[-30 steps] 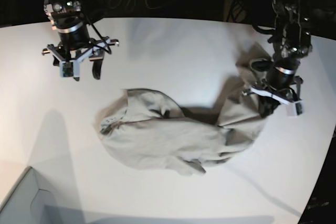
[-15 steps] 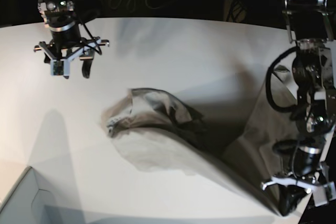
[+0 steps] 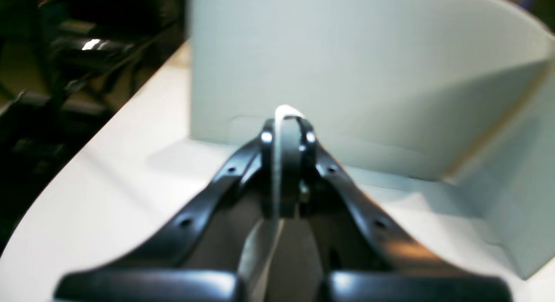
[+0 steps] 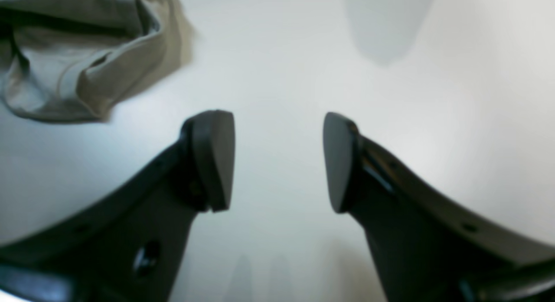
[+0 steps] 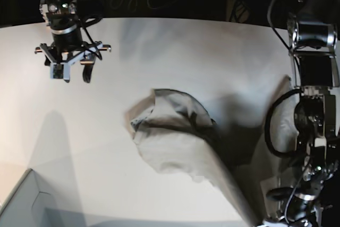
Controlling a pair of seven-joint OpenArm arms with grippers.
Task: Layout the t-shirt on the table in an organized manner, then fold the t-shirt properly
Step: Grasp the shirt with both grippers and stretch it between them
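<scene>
T-shirt of plain beige-grey cotton [image 5: 175, 142] lies bunched mid-surface on the smooth white surface [image 5: 175, 51], one edge stretched taut toward the near right corner. Since a second ago the left gripper [image 3: 284, 133], clamped shut on a thin fold of cloth, has dragged it that way, beginning to spread it. The right gripper [image 4: 277, 159] hovers wide open, empty. No readable writing or brand is visible

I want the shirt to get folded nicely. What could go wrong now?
Only the left gripper holds the t-shirt, pinching a thin bit of cloth, so it might slip out. It is pulling at the table edge, so the shirt could slide off. The right gripper hangs open and away from the shirt, so the bunched part may stay crumpled.
</scene>
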